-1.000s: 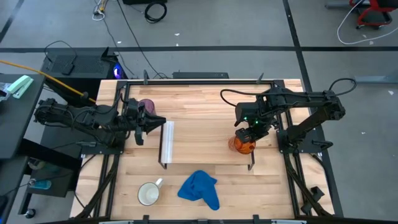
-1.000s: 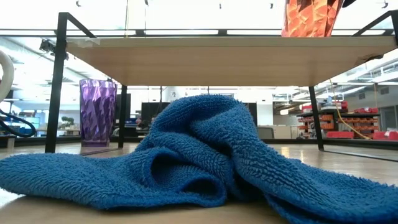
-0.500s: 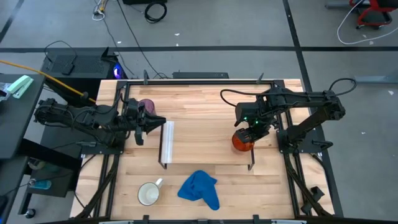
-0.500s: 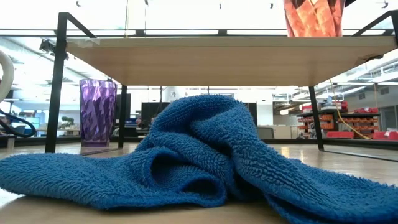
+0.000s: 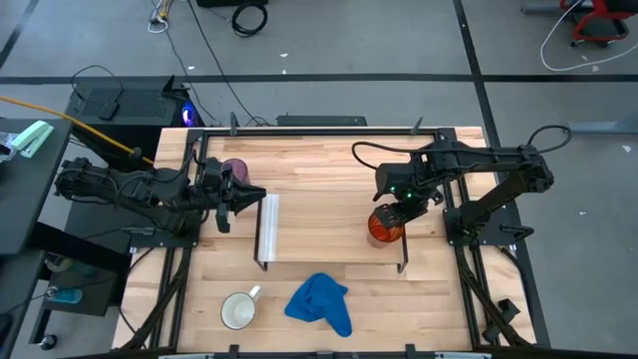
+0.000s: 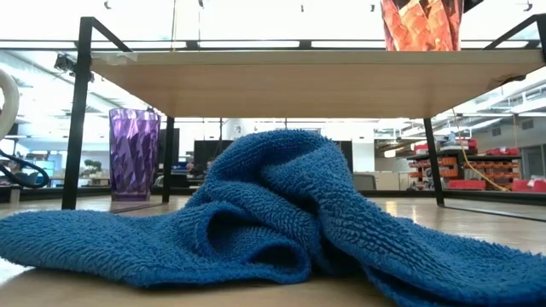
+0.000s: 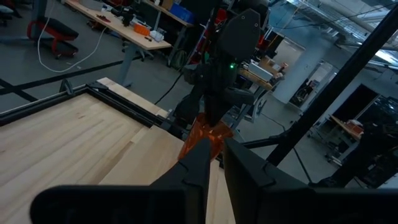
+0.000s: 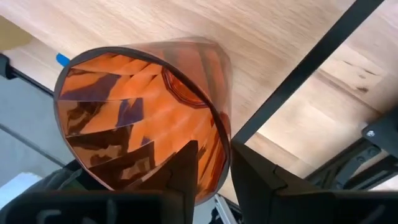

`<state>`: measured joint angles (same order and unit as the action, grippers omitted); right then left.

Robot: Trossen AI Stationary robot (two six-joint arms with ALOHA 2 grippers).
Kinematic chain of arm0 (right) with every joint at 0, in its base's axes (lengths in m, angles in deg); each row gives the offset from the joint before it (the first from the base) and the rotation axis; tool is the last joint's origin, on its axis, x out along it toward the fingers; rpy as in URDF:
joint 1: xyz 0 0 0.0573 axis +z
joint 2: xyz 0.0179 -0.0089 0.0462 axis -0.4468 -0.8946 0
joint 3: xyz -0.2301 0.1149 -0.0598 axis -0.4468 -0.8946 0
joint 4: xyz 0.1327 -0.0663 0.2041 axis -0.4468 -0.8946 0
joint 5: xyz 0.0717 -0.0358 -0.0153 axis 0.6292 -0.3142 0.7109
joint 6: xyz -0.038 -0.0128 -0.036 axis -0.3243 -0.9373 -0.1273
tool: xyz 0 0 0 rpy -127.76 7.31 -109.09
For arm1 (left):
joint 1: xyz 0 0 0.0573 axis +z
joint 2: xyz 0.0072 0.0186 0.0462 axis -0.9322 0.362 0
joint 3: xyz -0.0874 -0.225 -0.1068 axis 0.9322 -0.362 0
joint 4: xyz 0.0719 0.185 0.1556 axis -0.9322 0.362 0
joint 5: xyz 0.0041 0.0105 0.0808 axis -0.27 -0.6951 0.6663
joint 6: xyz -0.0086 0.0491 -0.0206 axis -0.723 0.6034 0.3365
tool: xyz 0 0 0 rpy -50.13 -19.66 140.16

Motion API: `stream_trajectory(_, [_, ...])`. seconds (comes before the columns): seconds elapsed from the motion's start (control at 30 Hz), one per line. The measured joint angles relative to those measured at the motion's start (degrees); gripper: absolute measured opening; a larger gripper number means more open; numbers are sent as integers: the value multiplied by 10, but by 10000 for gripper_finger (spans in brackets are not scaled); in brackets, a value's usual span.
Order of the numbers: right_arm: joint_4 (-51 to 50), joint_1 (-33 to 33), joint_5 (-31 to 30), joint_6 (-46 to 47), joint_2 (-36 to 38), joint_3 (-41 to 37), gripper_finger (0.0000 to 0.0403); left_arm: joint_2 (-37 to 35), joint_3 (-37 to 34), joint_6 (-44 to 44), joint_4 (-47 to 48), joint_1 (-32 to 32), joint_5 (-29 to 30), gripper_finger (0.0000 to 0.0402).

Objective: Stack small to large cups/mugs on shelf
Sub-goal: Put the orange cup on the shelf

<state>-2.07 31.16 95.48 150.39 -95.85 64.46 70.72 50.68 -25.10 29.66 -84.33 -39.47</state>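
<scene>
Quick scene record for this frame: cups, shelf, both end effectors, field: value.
orange cup: on right end of shelf, rim between right end effector's parted fingers
purple cup: on tabletop, beside shelf's white-strip end
white mug: on tabletop, beside blue cloth
left end effector: shut, empty, near purple cup
stacked: none yet

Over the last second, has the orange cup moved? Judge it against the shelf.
Yes. The orange cup, now let go by the right gripper, has shifted slightly left along the shelf, away from its right-hand end.
</scene>
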Motion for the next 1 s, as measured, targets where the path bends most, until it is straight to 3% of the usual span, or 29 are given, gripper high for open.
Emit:
stream_trajectory(0.6, [1, -19, -57, -4, 44, 14, 99, 0, 0, -1, -1, 0, 0, 51])
stream_trajectory(0.87, [-1, -11, -73, -8, 55, 87, 99, 0, 0, -1, -1, 0, 0, 57])
stream_trajectory(1.0, [-31, 28, -134, -24, 61, 149, 93, 0, 0, -1, 0, 0, 1, 55])
